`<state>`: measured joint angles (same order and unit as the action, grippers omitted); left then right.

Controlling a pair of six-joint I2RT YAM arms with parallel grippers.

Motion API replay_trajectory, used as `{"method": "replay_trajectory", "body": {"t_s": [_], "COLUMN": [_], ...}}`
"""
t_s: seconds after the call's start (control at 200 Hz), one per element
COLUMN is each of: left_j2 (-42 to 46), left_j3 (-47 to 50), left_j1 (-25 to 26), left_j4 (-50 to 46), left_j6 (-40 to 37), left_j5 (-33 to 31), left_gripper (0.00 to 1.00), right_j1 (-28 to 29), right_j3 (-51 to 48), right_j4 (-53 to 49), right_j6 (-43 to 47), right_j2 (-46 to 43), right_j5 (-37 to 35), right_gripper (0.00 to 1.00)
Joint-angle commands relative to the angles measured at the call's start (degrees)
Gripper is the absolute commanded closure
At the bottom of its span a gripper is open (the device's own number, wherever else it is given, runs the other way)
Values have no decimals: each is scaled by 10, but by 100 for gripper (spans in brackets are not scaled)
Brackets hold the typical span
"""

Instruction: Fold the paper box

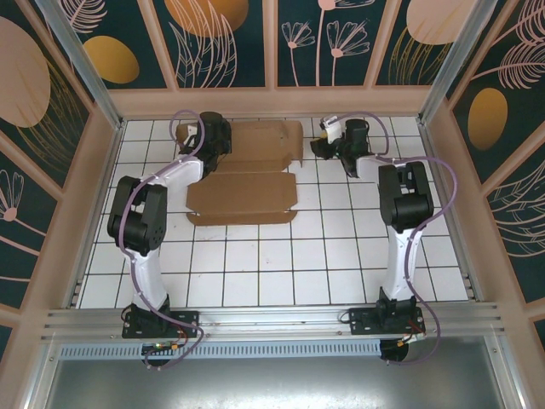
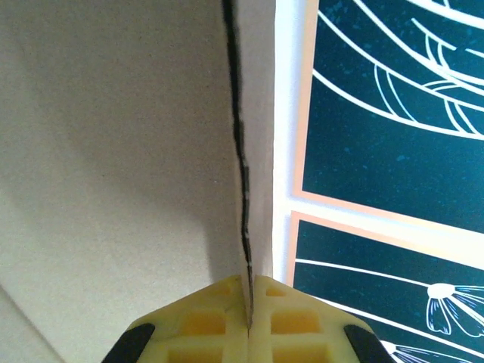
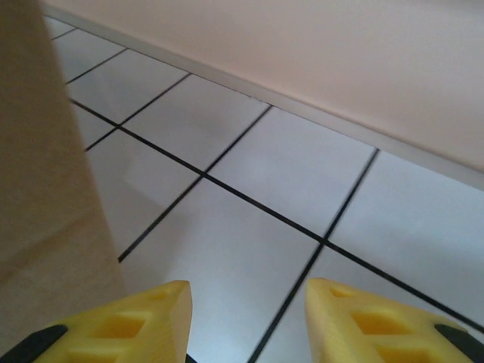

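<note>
One sheet of brown cardboard, the paper box (image 1: 247, 183), is being seen from above partly folded up on the white-tiled bench (image 1: 324, 256), with its far part raised and its flaps spread out. At the box's far left corner the left hand (image 1: 210, 135) is being held clenched. In the left wrist view its yellow fingers (image 2: 204, 321) are being pressed together on a thin edge of the box, which is rising from between them. How much of the sheet is being lifted at that corner is being hidden from above by the arm's black wrist. Just beside the box's right edge the right hand (image 1: 328, 143) is being held released. In the right wrist view its two fingers (image 3: 144, 321) are being held apart with bare tile between them, and a blurred strip of the box is being cut off at that view's left border. The box is not being touched by this hand.
</note>
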<state>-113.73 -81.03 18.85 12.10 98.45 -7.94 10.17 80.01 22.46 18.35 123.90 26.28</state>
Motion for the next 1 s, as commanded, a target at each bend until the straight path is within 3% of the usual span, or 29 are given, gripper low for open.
{"method": "replay_trajectory", "body": {"t_s": [0.0,0.38,0.726,0.811,0.996], "left_j2": [-32,-46,-32,-23,-10], "left_j3": [-22,-54,-37,-29,1], "left_j1": [-1,-8,-10,-10,-10], "left_j4": [-71,-75,-49,-38,14], "left_j6": [8,18,18,12,-1], "left_j5": [33,45,63,61,76], "left_gripper": [100,100,100,100,100], "right_j1": [3,11,36,40,41], "right_j3": [34,9,9,-3,-45], "right_j4": [14,77,40,53,102], "right_j6": [34,-29,-27,-39,-78], "right_j2": [22,23,27,18,-5], "right_j5": [75,289,284,280,278], "right_gripper": [56,56,51,42,39]}}
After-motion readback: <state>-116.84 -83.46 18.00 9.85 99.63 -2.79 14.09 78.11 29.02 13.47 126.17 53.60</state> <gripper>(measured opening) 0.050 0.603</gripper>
